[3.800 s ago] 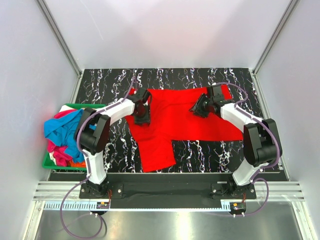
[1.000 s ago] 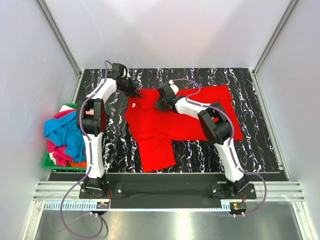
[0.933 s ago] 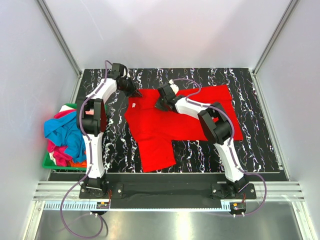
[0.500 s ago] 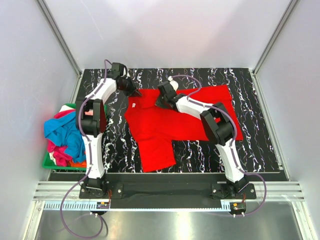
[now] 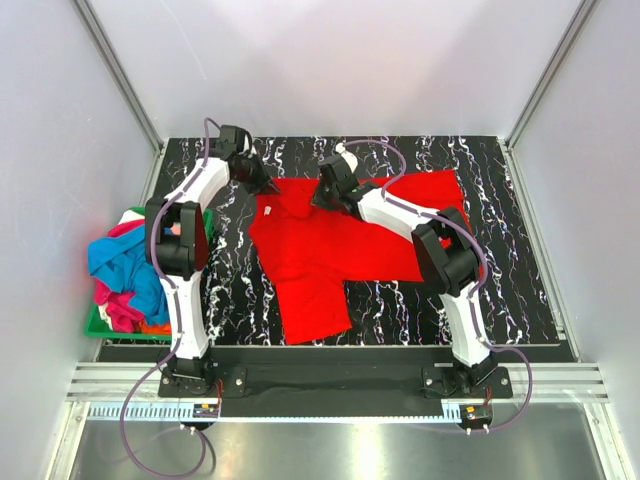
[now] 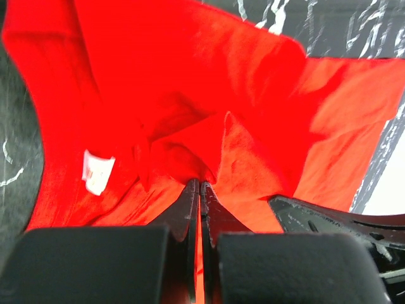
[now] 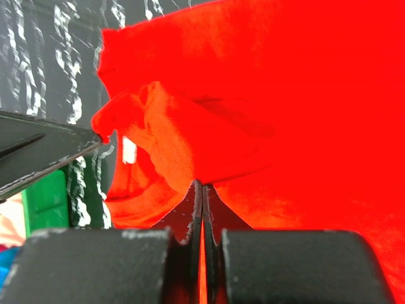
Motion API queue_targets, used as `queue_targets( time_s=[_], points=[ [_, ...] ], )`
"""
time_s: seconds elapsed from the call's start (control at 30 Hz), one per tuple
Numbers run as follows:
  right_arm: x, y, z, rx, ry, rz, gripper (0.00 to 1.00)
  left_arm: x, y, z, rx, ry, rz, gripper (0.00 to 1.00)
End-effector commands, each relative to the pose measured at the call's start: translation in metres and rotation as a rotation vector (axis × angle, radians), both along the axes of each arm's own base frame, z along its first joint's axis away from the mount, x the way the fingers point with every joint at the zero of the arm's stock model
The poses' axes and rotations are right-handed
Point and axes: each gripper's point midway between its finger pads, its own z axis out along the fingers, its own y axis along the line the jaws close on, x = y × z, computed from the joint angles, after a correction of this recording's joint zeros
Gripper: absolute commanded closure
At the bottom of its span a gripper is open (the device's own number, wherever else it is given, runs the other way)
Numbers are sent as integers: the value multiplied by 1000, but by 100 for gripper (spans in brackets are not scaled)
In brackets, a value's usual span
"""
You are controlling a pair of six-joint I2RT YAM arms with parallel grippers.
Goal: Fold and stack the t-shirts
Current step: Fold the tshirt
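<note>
A: While both grippers pinch cloth, where does the red shirt (image 5: 340,240) lie?

B: Spread on the table (image 5: 420,300), across the middle. Left gripper (image 5: 266,184) is clenched on its far-left corner. Right gripper (image 5: 320,196) is clenched on a fold just beside.

A: Advice for the lift?

B: Likely raise both evenly, hold that edge taut, and carry it toward the near side. Table's far edge sits close. Open room right and near. Basket (image 5: 93,322) of shirts (image 5: 120,265) crowds the left.
</note>
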Motion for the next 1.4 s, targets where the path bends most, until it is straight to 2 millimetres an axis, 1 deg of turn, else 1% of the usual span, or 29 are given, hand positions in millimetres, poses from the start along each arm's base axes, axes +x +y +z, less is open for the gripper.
queue_targets(
  time_s=[0.0, 0.03, 0.07, 0.1, 0.13, 0.17, 0.2, 0.23, 0.27, 0.3, 0.33, 0.4, 0.47, 0.53, 0.6, 0.77, 0.93, 0.97, 1.03, 1.17, 1.23, 1.37],
  points=[
    [-1, 1, 13, -10, -9, 62, 99, -3, 6, 21, 28, -61, -1, 100],
    [5, 0, 14, -11, -9, 65, 97, -2, 8, 15, 37, -53, 0, 100],
    [5, -1, -1, -31, 24, 79, 91, -1, 8, 10, 41, -46, 1, 100],
    [6, 0, -4, -28, 36, 104, 87, 1, 9, 9, 43, -47, 2, 100],
    [9, -2, -5, -32, 35, 106, 83, 3, 8, 2, 38, -36, -3, 100],
    [11, -2, -5, -35, 37, 107, 78, 8, 6, 4, 33, -44, -7, 100],
    [8, 2, -4, -24, 42, 134, 71, 10, 6, 3, 25, -42, -6, 100],
    [5, 3, -3, -17, 48, 143, 69, 11, 5, -2, 28, -33, -7, 100],
    [3, 4, 1, -7, 49, 147, 67, 15, 6, 1, 26, -42, -2, 100],
    [1, 5, 1, 2, 54, 147, 64, 16, 5, 0, 27, -43, -2, 100],
    [-2, 5, -1, -2, 59, 148, 63, 17, 6, -1, 28, -41, 1, 100],
    [-5, 6, -1, -1, 61, 145, 63, 19, 5, 0, 26, -45, 4, 100],
    [-8, 5, -5, 2, 69, 135, 66, 21, 5, 0, 27, -48, 5, 100],
    [-11, 8, -9, 20, 83, 124, 66, 22, 6, -1, 30, -46, 5, 100],
    [-12, 13, -12, 29, 84, 116, 66, 23, 6, -2, 35, -47, 7, 100],
    [-12, 16, -29, 16, 103, 92, 64, 23, 5, -5, 29, -42, 2, 100],
    [-9, 23, -36, 34, 107, 83, 64, 24, 6, -7, 36, -43, 3, 100],
    [-6, 20, -40, 21, 104, 61, 64, 24, 6, -7, 35, -40, 4, 100],
    [-7, 19, -44, 21, 114, 45, 63, 23, 5, -7, 34, -42, 2, 100],
    [-7, 15, -47, 10, 113, 16, 62, 24, 5, -6, 35, -44, 3, 100],
    [-5, 16, -46, 13, 110, 16, 62, 24, 4, -7, 34, -42, 1, 100],
    [-4, 18, -54, 10, 121, 16, 62, 23, 4, -7, 32, -41, 3, 100]
  ],
)
